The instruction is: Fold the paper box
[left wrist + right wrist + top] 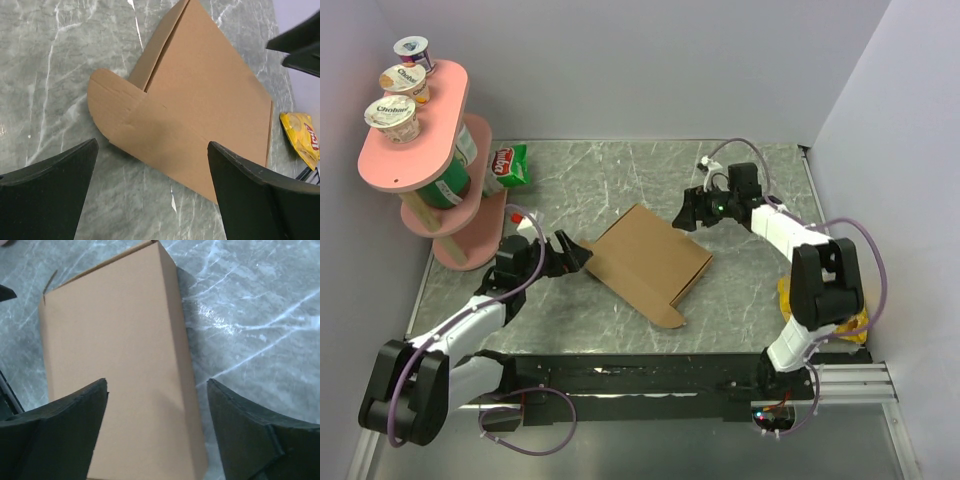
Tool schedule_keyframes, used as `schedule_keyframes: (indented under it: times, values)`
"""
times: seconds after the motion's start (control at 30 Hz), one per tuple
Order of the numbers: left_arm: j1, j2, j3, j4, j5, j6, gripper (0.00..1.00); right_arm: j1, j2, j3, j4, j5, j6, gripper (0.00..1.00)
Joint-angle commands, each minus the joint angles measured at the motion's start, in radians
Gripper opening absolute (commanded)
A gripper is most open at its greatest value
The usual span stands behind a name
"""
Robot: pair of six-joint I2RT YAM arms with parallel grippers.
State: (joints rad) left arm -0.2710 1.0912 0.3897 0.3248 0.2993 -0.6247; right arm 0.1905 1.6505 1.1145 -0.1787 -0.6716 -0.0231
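Note:
The paper box [645, 262] lies on the grey marble table as a flat brown cardboard piece, folded over, with a rounded flap [107, 97] sticking out toward my left arm. My left gripper [570, 255] hovers at its left corner, open, its jaws wide apart over the box's edge [152, 144] and gripping nothing. From the far right side my right gripper [685, 212] faces the box's upper corner. It is open too, and the box's top face [115, 340] shows beneath and beyond its spread fingertips [157, 382].
A pink three-tier shelf [390, 170] with yogurt cups [392, 117] stands at the back left. A green snack bag [510, 165] lies beside it. A yellow chip bag [300, 137] lies at the right, partly behind the right arm [820, 280]. Walls close in on three sides.

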Motion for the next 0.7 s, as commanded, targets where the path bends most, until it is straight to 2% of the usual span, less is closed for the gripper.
schedule_keyframes:
  times: [0.0, 0.17, 0.33, 0.6, 0.67]
  values:
    - [0.004, -0.062, 0.0, 0.022, 0.011, -0.01, 0.97, -0.014, 0.098, 0.088, -0.025, -0.108, -0.061, 0.83]
    - [0.004, -0.071, 0.009, -0.018, 0.026, 0.025, 0.97, -0.016, 0.183, 0.143, -0.051, -0.123, -0.046, 0.72]
    - [0.004, -0.089, 0.011, -0.036, 0.031, 0.028, 0.97, -0.016, 0.267, 0.215, -0.126, -0.121, -0.025, 0.66]
    - [0.004, -0.125, 0.017, -0.043, 0.027, 0.031, 0.96, -0.017, 0.38, 0.271, -0.22, -0.095, 0.057, 0.42]
    - [0.004, -0.116, 0.015, -0.035, 0.034, 0.031, 0.97, -0.017, 0.4, 0.277, -0.228, -0.082, 0.078, 0.4]
